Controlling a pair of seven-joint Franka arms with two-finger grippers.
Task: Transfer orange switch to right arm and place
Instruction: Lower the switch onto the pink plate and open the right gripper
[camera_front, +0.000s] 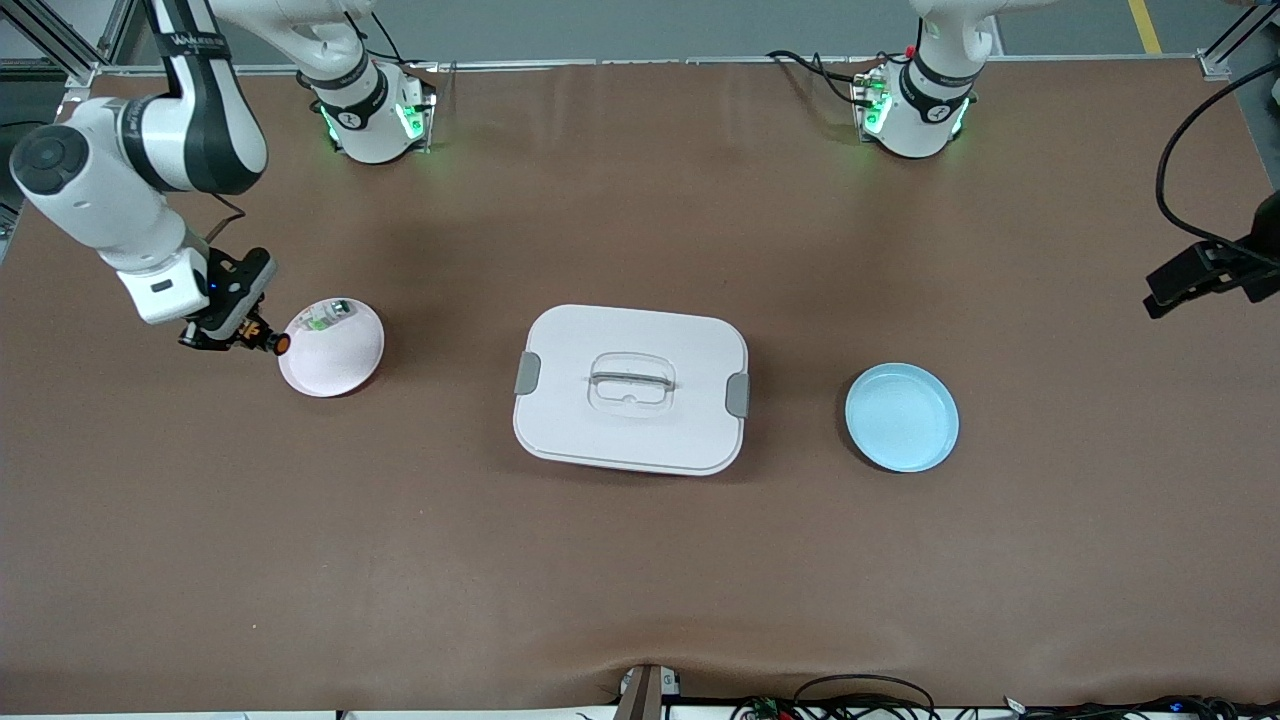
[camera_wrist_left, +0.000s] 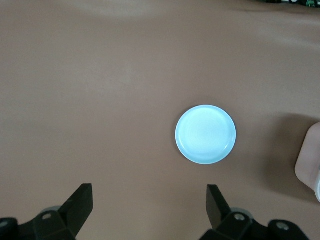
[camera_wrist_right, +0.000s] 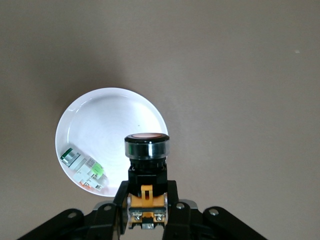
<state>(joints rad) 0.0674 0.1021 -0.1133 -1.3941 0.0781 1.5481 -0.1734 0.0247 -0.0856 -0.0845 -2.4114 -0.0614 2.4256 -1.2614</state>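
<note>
The orange switch (camera_front: 272, 342), a small black cylinder with a round orange cap, is held in my right gripper (camera_front: 248, 334), which is shut on it. It hangs well above the rim of the pale pink plate (camera_front: 345, 370), at the rim toward the right arm's end of the table. In the right wrist view the switch (camera_wrist_right: 146, 150) sticks out from between the fingers (camera_wrist_right: 172, 200) over the plate's (camera_wrist_right: 100, 117) edge. My left gripper (camera_front: 1172, 292) is open and empty, high over the left arm's end of the table; its fingers (camera_wrist_left: 80, 200) show wide apart.
A small clear-and-green part (camera_front: 328, 315) lies on the pink plate and shows in the right wrist view (camera_wrist_right: 84, 170). A white lidded box (camera_front: 630, 390) stands mid-table. A light blue plate (camera_front: 902, 417) lies toward the left arm's end, also in the left wrist view (camera_wrist_left: 205, 134).
</note>
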